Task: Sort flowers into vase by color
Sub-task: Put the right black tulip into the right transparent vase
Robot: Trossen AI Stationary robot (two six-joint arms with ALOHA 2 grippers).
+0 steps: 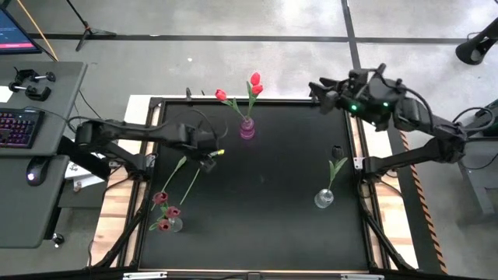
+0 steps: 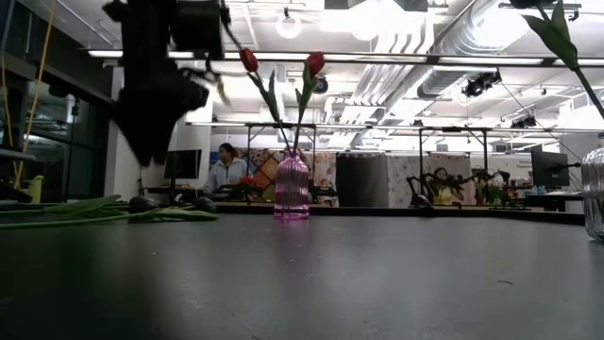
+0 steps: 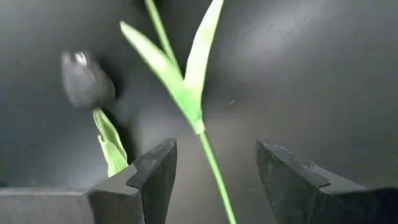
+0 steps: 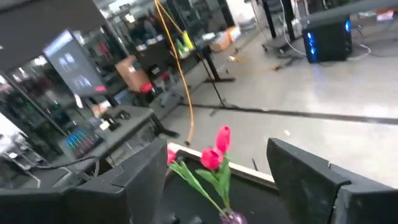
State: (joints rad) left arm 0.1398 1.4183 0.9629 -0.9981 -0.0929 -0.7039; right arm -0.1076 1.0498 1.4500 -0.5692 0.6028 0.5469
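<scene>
A black table (image 1: 264, 194) fills the middle of the high view, framed by pale wooden boards (image 1: 117, 204). At nine o'clock from it stands a grey desk (image 1: 47, 117) carrying a backlit keyboard (image 1: 17, 128), a dark mouse (image 1: 33, 172) just below it, and a monitor corner (image 1: 17, 35) at eleven o'clock. A tripod base (image 1: 92, 31) rests on the floor toward eleven o'clock. In the low view, a seated person (image 2: 226, 168) shows far behind the table under bright ceiling lights (image 2: 288, 26). The right wrist view shows a lit computer tower (image 4: 328, 38).
</scene>
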